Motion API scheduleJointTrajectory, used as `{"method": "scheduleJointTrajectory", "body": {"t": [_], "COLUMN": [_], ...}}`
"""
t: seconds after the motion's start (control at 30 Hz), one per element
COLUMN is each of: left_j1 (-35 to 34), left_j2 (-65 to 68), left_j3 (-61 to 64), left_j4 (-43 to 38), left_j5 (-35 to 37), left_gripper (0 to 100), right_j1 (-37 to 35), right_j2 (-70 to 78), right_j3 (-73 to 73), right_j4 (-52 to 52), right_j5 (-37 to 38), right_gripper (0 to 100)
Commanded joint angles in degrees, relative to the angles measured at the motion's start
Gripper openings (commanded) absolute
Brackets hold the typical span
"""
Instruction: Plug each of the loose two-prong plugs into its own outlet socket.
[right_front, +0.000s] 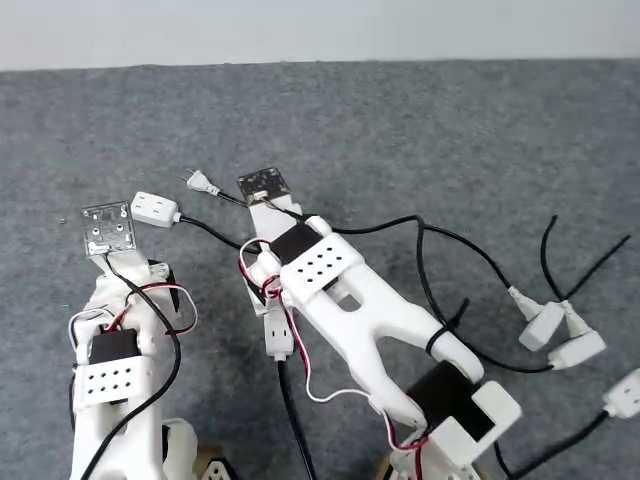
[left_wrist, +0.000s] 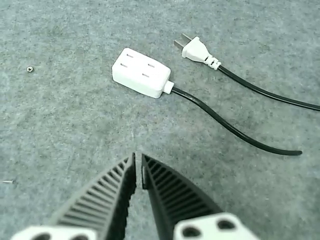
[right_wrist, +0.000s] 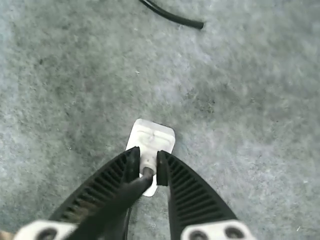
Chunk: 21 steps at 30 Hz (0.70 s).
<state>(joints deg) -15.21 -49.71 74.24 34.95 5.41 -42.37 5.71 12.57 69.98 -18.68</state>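
White socket block (right_wrist: 150, 137), pinched by the right pincer (right_wrist: 147, 155), lies apart from the loose plug (left_wrist: 196, 48), near which the left pincer (left_wrist: 138, 157) hangs pressed together; prongs should enter squarely.

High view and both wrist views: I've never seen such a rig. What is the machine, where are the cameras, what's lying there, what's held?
Two white robot arms, the left arm and the right arm, stand side by side on a grey carpeted table. The high view looks down from a fixed camera; each wrist view rides on one arm, looking past its gripper. The left gripper is shut and empty, facing a white outlet block and a loose two-prong plug. The right gripper is clamped on the neck of a white connector. More white cord ends lie beside the right arm.
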Motion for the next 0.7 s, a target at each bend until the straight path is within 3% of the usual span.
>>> {"method": "scheduleJointTrajectory", "body": {"t": [0.0,0.37,0.67], "left_j1": [-0.3,-0.3,-3.1], "left_j2": [-1.1,-1.1,-1.1], "left_j3": [-1.3,-1.3,-2.1], "left_j4": [-1.6,-1.6,-2.2], "left_j5": [0.1,0.1,0.3], "left_gripper": [1,1,1], "right_j1": [-0.7,-3.2,-9.6], "right_j2": [2.6,7.1,7.3], "right_j3": [-1.3,-1.1,-2.4], "right_j4": [-0.4,-2.4,-0.3], "right_j5": [1.1,3.5,3.5], "right_gripper": [0.8,2.5,33.6]}}
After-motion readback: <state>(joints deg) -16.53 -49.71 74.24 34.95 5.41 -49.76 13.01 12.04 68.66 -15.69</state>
